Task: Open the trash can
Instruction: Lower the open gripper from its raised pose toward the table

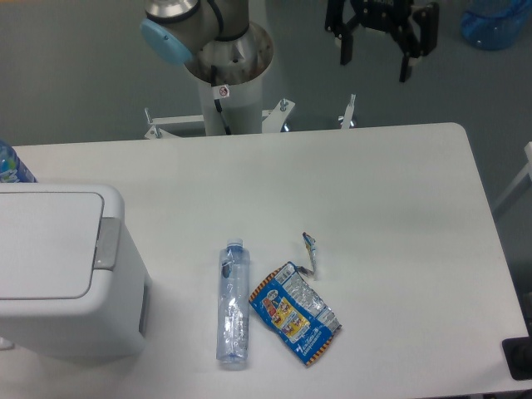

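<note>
One white tabletop [374, 208], spanning most of the view, rounded corner at 2 o'clock.

Large white trash can [58, 274] at 8 to 9 o'clock, hard against the left edge, boxy with rounded corners. Flat lid [46, 243] shut and flush with the body. Grey push tab [107, 243] along the lid's right side, untouched.

Robot base column [229, 75] at 12 o'clock, just beyond the far tabletop edge, white below, metallic joint with a blue cap [166, 40] above. Bolted foot plates at its bottom.

End effector [374, 50] at 1 o'clock, black, two fingers pointing downward in the picture and spread apart, nothing between them. Over the grey floor beyond the tabletop, well apart from the trash can.

Clear plastic bottle [233, 303] at 6 o'clock, lying on its side, cap toward 12, base toward 6, just right of the trash can without touching.

Crumpled snack wrapper [294, 313], blue with yellow and orange print, just beside the bottle at 5 o'clock. Small torn scrap [310, 249] of similar foil near the wrapper's upper corner, toward 12; contact between the two hard to tell.

Blue translucent container [496, 21] at 2 o'clock, cut by the frame's top corner. Blue-topped bottle fragment [12, 164] at 10 o'clock behind the trash can. Dark object [518, 359] at 4 o'clock by the right edge, identity unclear.
</note>
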Motion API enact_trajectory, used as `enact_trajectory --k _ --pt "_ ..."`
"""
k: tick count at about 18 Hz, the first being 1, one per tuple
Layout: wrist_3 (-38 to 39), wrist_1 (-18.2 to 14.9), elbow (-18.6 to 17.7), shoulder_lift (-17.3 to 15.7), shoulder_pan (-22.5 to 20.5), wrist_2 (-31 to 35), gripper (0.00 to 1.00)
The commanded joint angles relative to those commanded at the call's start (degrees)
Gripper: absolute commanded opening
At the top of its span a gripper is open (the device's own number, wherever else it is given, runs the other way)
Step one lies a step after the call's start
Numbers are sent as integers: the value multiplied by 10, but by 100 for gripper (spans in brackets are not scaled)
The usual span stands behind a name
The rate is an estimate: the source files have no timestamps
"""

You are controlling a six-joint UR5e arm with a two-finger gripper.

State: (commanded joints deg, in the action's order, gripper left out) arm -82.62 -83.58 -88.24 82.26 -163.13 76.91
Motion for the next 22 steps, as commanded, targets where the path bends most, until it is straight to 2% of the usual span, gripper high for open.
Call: enact_trajectory --k 8,11,18,22 --pt "14 1 -3 -2 10 -6 100" --pt "67 8 -4 0 22 -26 100" --pt "248 90 -17 17 104 -31 100" --pt "339 93 -19 29 149 -31 100"
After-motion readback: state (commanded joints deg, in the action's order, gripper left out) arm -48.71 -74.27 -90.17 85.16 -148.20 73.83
